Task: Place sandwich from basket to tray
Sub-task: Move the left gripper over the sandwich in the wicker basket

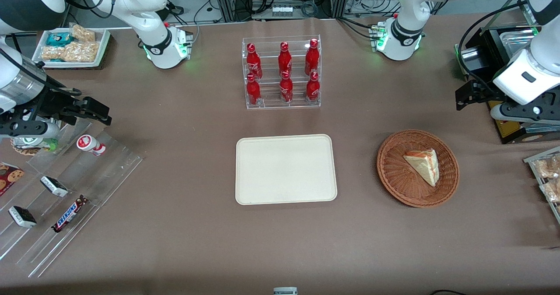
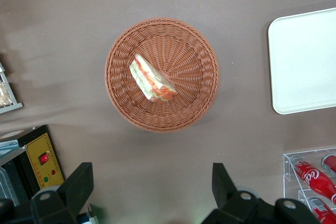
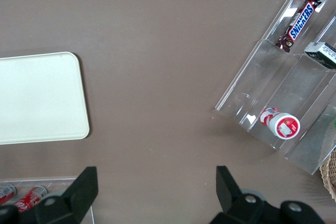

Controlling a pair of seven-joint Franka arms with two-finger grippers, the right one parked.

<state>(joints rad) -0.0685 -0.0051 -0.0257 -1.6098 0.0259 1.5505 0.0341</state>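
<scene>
— Looking from the front, where is the sandwich found relative to the tool?

— It is seen lying in the basket, nearer the front camera than the tool and lower, on the tabletop. The tool is held above the tabletop toward the working arm's end, well apart from the basket, with its fingers spread wide and nothing between them.

— And how is the wedge oriented?

— In the wrist view the sandwich is shown off-centre in the basket, its long cut edge running diagonally across the gap between the fingers. A turn of the wrist would probably be needed so the bread faces are closed on.

— The destination?

— The tray is set beside the basket, toward the parked arm's end, with nothing on it.
</scene>
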